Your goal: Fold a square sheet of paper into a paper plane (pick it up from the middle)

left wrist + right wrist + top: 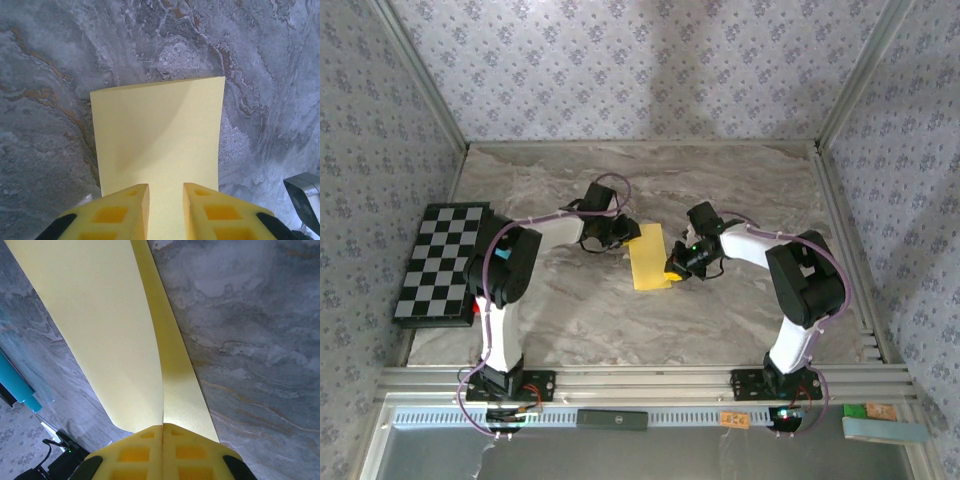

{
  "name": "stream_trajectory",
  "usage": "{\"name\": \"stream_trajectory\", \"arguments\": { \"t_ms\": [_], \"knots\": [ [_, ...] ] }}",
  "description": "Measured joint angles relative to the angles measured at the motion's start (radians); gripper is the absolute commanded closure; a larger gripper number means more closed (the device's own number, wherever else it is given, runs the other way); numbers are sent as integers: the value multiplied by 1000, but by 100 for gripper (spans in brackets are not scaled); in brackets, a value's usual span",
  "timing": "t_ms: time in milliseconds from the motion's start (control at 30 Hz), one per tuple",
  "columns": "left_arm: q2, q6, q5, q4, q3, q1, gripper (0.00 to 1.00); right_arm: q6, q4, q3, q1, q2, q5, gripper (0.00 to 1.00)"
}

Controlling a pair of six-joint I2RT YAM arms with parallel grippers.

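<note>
Yellow paper, folded narrow rectangle, on tabletop

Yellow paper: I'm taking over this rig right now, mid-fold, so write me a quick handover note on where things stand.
Left end effector: jaws slightly apart over one end of the square sheet of paper, not clamping it.
Right end effector: shut on the sheet's edge, with one layer lifted off the other.
Sheet: middle of the table, between the two arms, as a two-layer rectangle.
Done: apparently the first half fold.
Left: all the pointed folds; no plane shape yet.
</note>
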Motion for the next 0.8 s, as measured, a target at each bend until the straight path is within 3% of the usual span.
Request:
{"name": "stream_trajectory", "arguments": {
  "t_ms": [367, 800],
  "knots": [
    [42, 4, 0, -31, 11, 0, 81, -10, -5, 55, 7, 8, -8, 100],
    [42, 4, 0, -32, 11, 0, 82, 70, 127, 130, 63, 106, -10, 100]
  ]
}}
